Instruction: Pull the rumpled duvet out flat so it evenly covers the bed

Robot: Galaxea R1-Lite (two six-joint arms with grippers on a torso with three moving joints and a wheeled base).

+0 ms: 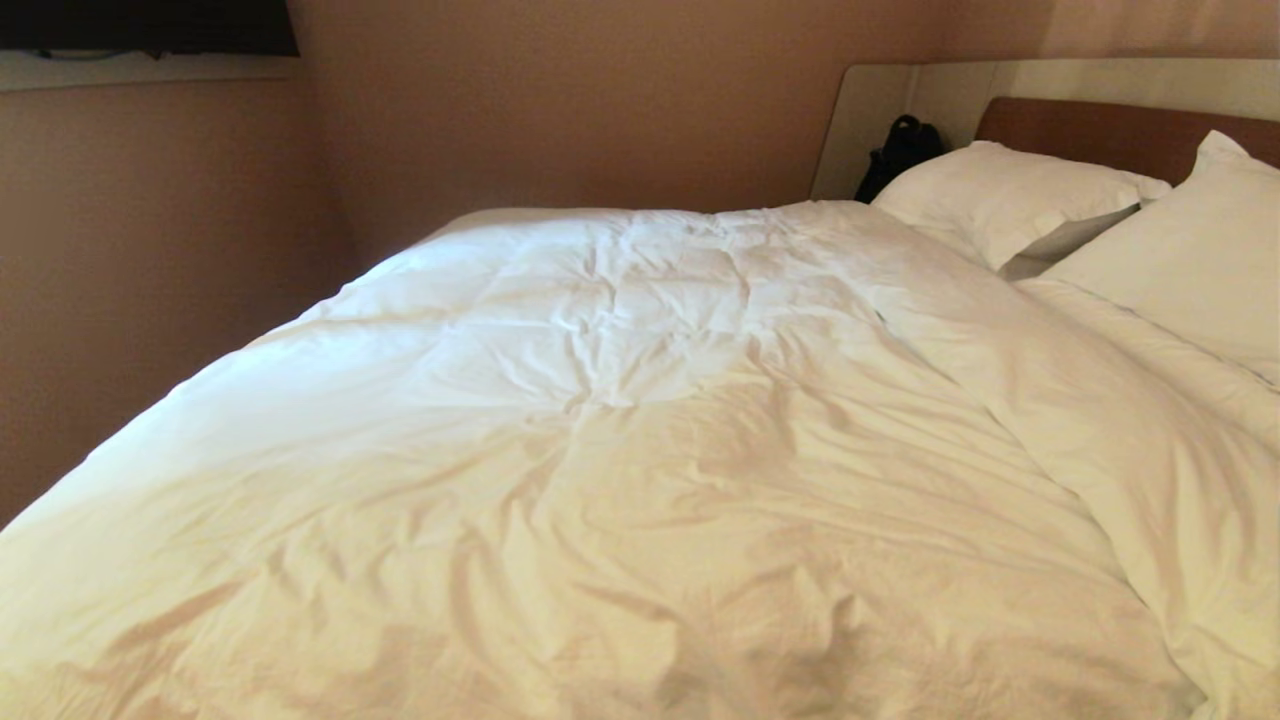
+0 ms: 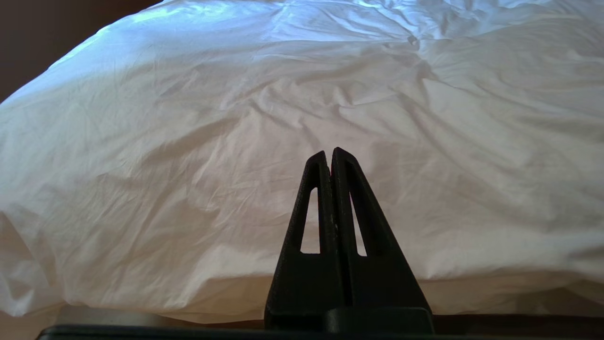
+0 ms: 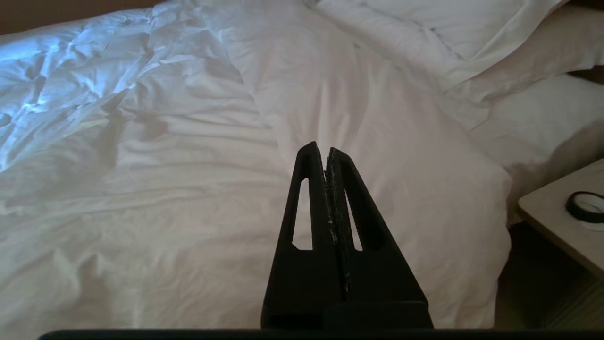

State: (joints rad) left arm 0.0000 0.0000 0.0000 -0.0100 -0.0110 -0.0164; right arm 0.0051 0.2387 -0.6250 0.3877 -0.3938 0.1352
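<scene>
**Two pincers closed and empty at the near edge of the bed**

Two pincers faced the duvet point(image 1: 620, 430), and neither held it. Left pincer point(image 2: 330, 153): fingers pressed together, nothing between them, low before the duvet's overhanging near edge. Right pincer point(image 3: 325, 151): fingers likewise pressed together and empty, higher up and above the duvet's right part, toward the pillows. Neither arm appeared in the head view.

The duvet lay spread over most of the bed point(image 1: 1120, 130), its long axis running from the near left foot end up to the headboard at the far right. Creases and shallow folds crossed its middle. Along the right side a long fold ran down from the pillows point(image 1: 1000, 200) toward the near edge; beyond that fold, next to the pillows, lay more white fabric, and it could not be told whether this was duvet or sheet.

Judged from this layout, the cover was already largely flat, and the remaining unevenness sat on the right, so the right pincer was the nearer one to it. The fold lay ahead of and just below that pincer.

Open room: a wall stood close to the far side of the bed. On the right, a bedside bench point(image 3: 561, 222) carrying a dark ring point(image 3: 585, 206) stood just beside the mattress corner and would limit outward swing there. A dark bag point(image 1: 900, 150) stood beside the headboard.
</scene>
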